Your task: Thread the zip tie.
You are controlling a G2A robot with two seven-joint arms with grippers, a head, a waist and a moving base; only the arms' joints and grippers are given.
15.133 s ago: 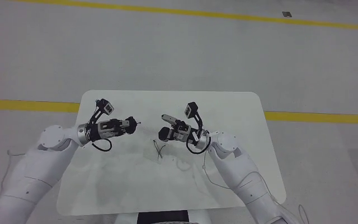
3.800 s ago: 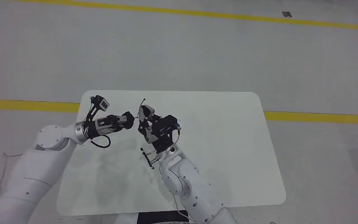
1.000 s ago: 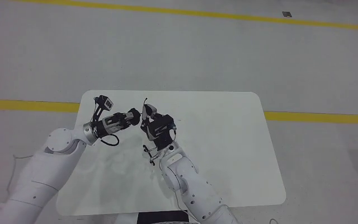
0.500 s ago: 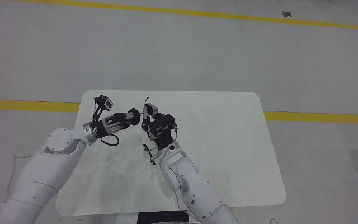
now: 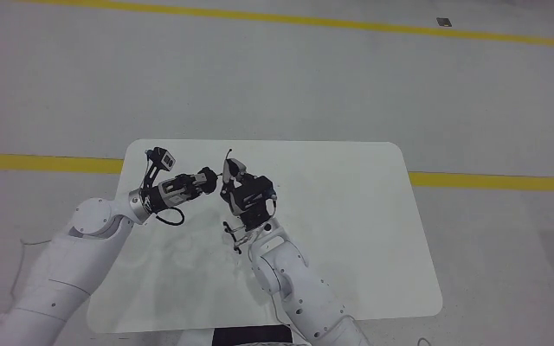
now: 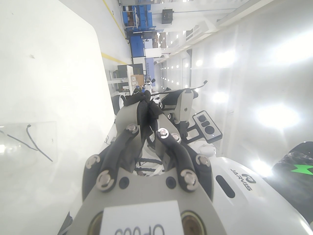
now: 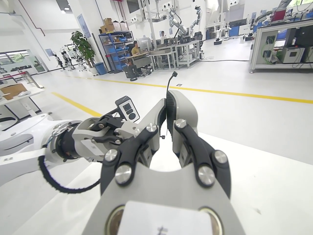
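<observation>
1. Top view: a white table [image 5: 346, 190] with rounded corners stands on a grey floor [image 5: 286, 78] crossed by yellow lines [image 5: 260, 17]. Over its left half the left gripper [image 5: 208, 180] and the right gripper [image 5: 231, 178] meet almost tip to tip. The zip tie [image 5: 228, 159] rises from the right gripper, head uppermost. Spare ties [image 5: 232, 235] lie on the table nearer the robot.
2. Left wrist view: the left gripper is clenched, pads pressed together. The thin black strand beyond their tips, running past the right gripper to its head, is the right gripper's own tie. The left gripper appears to pinch a separate tie, its small head sticking out from the tips, though the contact itself is hard to make out.
3. Right wrist view: workbenches [image 7: 171, 54] and shelving [image 7: 115, 47] stand in the hall behind. The right gripper is clamped on the zip tie partway along, with the head free in the air above.
4. The tie looks straight with no loop, so I judge threading has not begun and this is the hold before it, one tie in each hand. The next move calls for lining the tail of the right gripper's tie up with the small slot in the head of the left gripper's tie. That needs fine alignment.
</observation>
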